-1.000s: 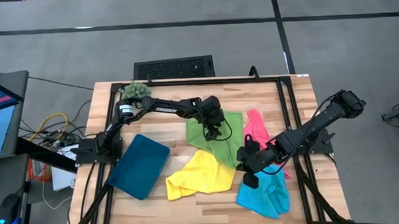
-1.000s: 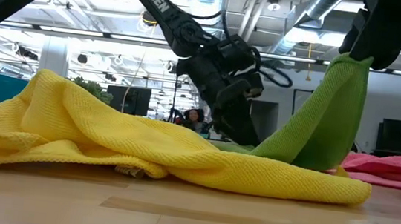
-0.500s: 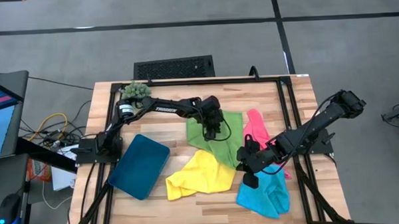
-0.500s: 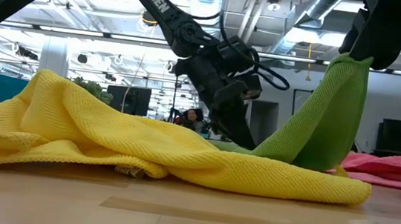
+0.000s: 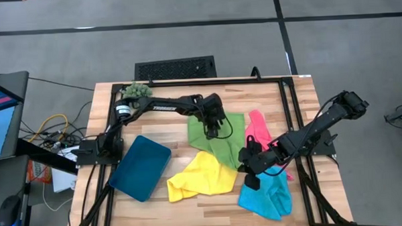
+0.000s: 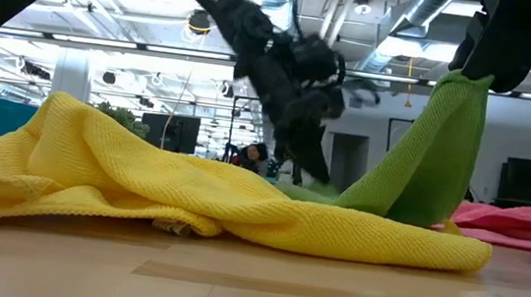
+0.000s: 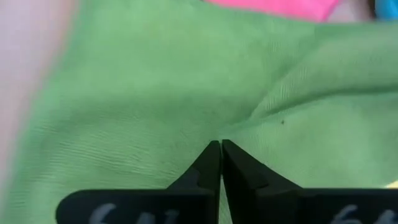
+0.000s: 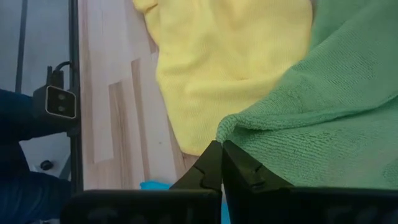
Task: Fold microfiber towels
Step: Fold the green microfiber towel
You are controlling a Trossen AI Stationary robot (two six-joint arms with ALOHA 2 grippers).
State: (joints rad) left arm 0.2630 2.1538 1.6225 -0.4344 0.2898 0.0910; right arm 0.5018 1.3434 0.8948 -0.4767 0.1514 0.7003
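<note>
The green towel [image 5: 222, 140] lies mid-table, between the yellow towel [image 5: 200, 175] nearer the front and the pink towel [image 5: 258, 130] to its right. The light blue towel [image 5: 267, 194] lies at the front right. My left gripper [image 5: 213, 133] is shut on the green towel's far left part. My right gripper [image 5: 246, 166] is shut on the same towel's near right corner and holds it raised. In the low view the green cloth climbs steeply from the table to that gripper [image 6: 469, 79]. My left gripper pinches a small pucker of the green towel [image 7: 231, 133] between its two fingertips, slanting down from above. Creases run out from the pinch, and the cloth around it still lies on the table. My right gripper pinches the green towel's corner edge [image 8: 229, 132] between its fingers. That corner is lifted clear, and the cloth slopes taut down to the table [image 6: 389, 196].
A dark teal tray [image 5: 140, 167] lies at the front left and a spiky green plant ball [image 5: 137, 92] sits at the far left corner. The yellow towel is bunched in front of the green one. Bare wood shows along the far edge [image 5: 200, 93].
My left gripper has shut on the green towel and then risen a little, drawing a small peak of cloth up with it. My right gripper has kept still with the raised corner.
</note>
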